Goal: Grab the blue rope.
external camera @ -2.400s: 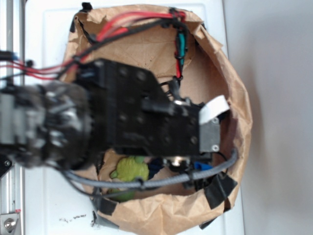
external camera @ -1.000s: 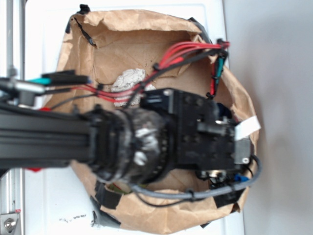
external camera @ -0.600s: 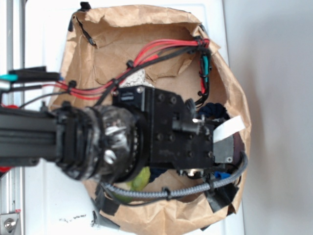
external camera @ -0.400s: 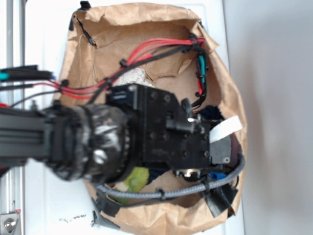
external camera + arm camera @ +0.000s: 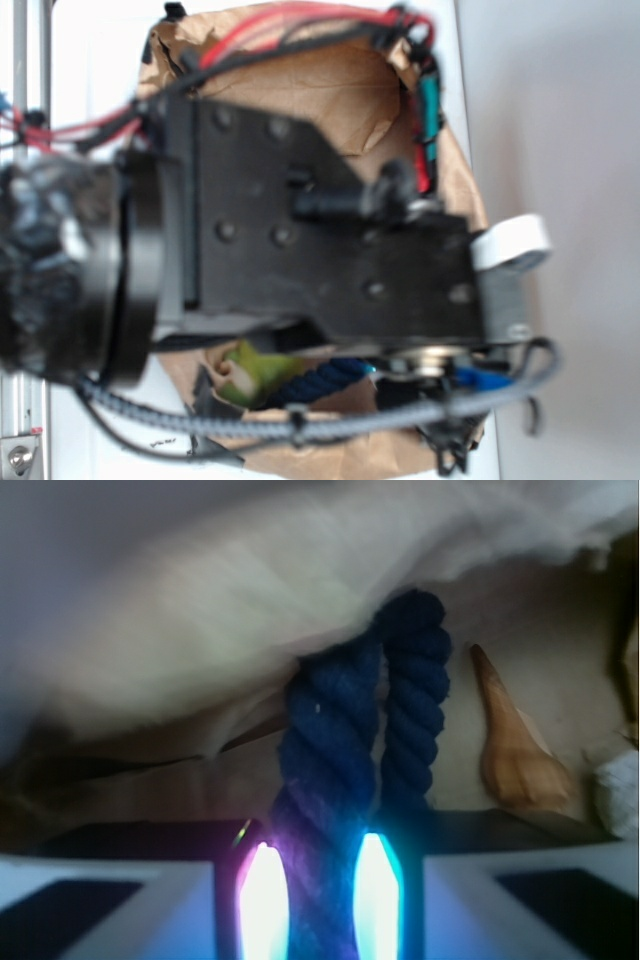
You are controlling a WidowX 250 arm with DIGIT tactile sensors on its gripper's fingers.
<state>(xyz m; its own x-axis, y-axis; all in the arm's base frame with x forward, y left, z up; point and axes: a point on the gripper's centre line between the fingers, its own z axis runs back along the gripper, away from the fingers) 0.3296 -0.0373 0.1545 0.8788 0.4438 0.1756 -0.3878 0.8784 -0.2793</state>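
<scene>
Blue rope (image 5: pixel 345 770): doubled navy twisted strands run up from between the gripper (image 5: pixel 318 900) fingers, whose glowing pads (image 5: pixel 262 900) press it on both sides. The pincer is pinching the rope. Rope's looped end reaches the pale crumpled bag wall (image 5: pixel 250 600).

Exterior view: a short stretch of rope (image 5: pixel 325 376) shows under the black wrist block, beside the green plush toy (image 5: pixel 250 368), inside the brown paper bag (image 5: pixel 340 90). Grey braided cable (image 5: pixel 320 425) arcs below.
</scene>
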